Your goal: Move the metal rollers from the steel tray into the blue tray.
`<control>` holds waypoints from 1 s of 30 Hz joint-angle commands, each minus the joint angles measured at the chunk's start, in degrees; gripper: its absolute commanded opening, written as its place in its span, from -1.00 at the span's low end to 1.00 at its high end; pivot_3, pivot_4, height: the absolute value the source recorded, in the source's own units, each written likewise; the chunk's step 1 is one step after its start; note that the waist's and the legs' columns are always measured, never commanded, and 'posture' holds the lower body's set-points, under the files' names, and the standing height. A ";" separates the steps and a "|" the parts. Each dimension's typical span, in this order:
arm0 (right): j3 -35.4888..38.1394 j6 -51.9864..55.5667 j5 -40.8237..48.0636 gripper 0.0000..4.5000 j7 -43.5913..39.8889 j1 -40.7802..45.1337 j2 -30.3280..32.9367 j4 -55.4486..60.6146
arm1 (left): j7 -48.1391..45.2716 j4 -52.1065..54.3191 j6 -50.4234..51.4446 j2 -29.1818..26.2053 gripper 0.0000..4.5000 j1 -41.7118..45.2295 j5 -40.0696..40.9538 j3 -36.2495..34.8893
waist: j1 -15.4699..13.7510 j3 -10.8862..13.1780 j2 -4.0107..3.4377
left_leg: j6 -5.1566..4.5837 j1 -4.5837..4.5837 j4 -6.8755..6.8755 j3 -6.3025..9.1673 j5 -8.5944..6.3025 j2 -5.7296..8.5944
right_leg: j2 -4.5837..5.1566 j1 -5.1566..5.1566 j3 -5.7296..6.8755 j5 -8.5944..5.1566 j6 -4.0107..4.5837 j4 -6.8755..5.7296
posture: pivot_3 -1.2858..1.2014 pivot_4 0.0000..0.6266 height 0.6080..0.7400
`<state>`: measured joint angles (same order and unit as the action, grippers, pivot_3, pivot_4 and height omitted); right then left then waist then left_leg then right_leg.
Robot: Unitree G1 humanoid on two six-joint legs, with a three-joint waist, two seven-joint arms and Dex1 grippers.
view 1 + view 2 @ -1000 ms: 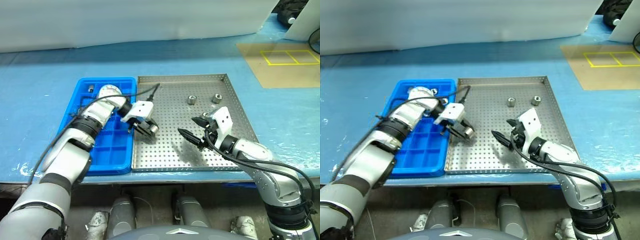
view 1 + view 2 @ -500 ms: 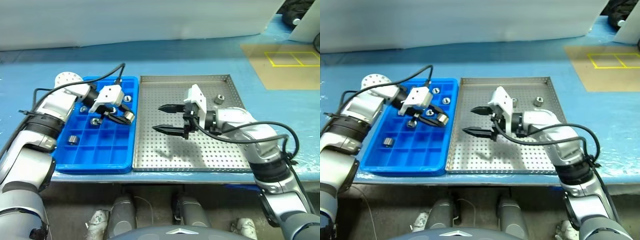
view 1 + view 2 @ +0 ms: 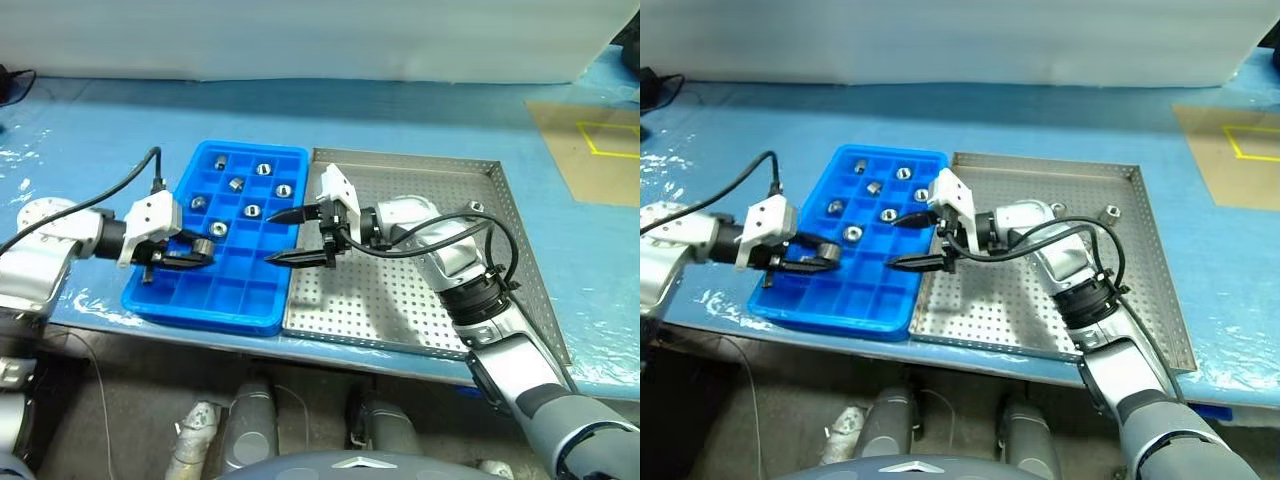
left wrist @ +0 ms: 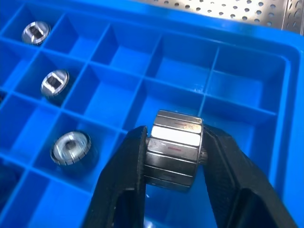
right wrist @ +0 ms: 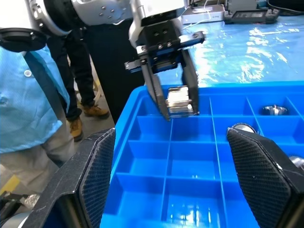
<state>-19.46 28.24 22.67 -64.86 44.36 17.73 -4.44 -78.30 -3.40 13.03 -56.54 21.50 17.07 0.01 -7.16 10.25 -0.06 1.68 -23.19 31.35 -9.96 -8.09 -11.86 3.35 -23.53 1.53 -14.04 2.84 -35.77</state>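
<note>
Blue-covered worktop (image 3: 90, 130) carried both trays; left pincer (image 4: 173, 159), clamping a roller (image 4: 173, 149) above the blue tray (image 3: 180, 300), still needed lowering before release; right pincer (image 3: 298, 235) gaped empty.

A person (image 5: 45, 90) beyond the left gripper (image 5: 173, 102) is being cut off above the shoulders by the picture's edge. The right gripper (image 3: 285, 237) is hiding part of the blue tray (image 3: 240, 300) beneath it.

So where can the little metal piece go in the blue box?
The blue tray has bare squares along its near rows, under the left fingers holding a roller. Far rows hold some rollers. The steel tray floor is mostly bare.
</note>
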 commanded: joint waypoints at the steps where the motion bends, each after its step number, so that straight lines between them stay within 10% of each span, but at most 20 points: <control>1: 0.65 -1.17 -0.38 0.71 -1.00 1.19 -0.17 0.34 | 0.72 4.44 1.72 -1.73 -0.41 -3.71 2.04 -3.64 | -0.18 0.00 0.01 | 0.02 0.01 0.00 0.01 0.01 0.00 | 0.00 0.00 0.00 0.00 0.00 -0.01 | 0.17 -0.52 1.00; 19: 1.87 -1.21 -2.84 0.71 0.81 -0.25 0.91 1.02 | -1.96 -3.01 -2.00 -2.02 -0.41 -3.26 -4.53 1.77 | -0.05 -0.03 0.06 | 0.20 0.06 0.00 0.03 0.13 0.01 | -0.11 0.00 -0.03 0.00 0.00 -0.05 | 0.14 -0.52 1.00; 30: 2.08 -1.59 -3.65 0.71 1.76 -1.15 1.54 1.52 | 2.87 -4.94 -4.56 1.91 0.98 1.85 -6.68 2.17 | -0.01 -0.05 0.10 | 0.21 0.06 0.08 0.04 0.13 0.01 | -0.10 0.02 -0.03 0.00 0.00 -0.10 | 0.12 -0.52 1.00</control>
<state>-18.69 27.49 18.93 -63.31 43.51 19.01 -5.19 -75.75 -8.99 8.13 -54.88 21.26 9.06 3.04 -7.17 10.20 0.03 1.89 -23.13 31.45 -9.91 -7.96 -11.86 3.24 -23.51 1.50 -14.03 2.84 -35.88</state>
